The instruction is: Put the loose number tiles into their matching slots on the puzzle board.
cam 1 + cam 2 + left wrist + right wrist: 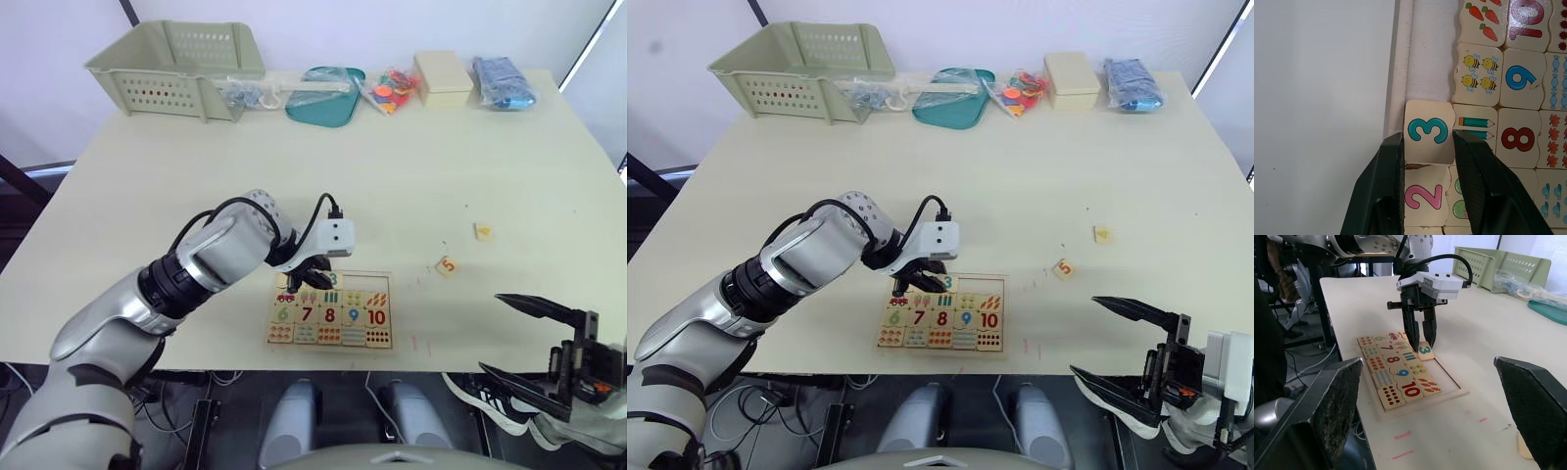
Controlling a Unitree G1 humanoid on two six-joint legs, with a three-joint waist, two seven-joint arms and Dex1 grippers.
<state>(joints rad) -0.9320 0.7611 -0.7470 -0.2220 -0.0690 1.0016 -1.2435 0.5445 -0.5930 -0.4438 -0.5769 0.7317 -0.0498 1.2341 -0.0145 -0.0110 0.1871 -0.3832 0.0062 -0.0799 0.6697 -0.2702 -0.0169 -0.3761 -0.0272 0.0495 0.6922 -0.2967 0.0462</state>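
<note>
Left gripper (pixel 1426 147) has the 3 tile (pixel 1428 131) pinched, frame centre, over the puzzle board (pixel 384 345); right gripper (pixel 509 333) gapes wide, lower right.

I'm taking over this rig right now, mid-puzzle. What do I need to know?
Left gripper: fingers astride the 3 tile, which sits in the puzzle board's upper row next to the 2 tile; whether it is gripping or has let go is unclear.
Right gripper: open, empty, off the table's near edge.
Left to place: the 5 tile and another tile, digit unreadable, both loose on the table. Two slots beyond the 3 look bare.
</note>
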